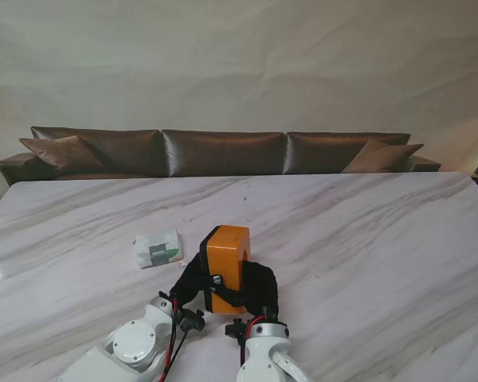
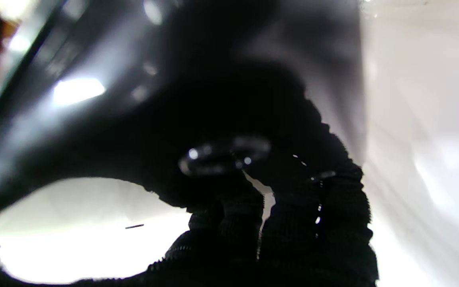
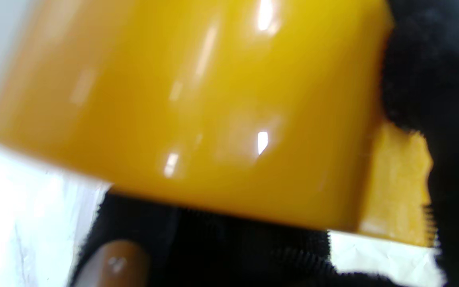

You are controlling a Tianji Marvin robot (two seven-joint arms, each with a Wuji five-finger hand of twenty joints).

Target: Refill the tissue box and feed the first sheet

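Orange tissue box [image 1: 227, 259] stood on end low in the middle of the frame — the right hand [image 1: 259, 288] and the left hand [image 1: 193, 282], both in black gloves, were wrapped around it. White tissue pack [image 1: 158, 249] lay just left on the marble table [image 1: 366, 239].
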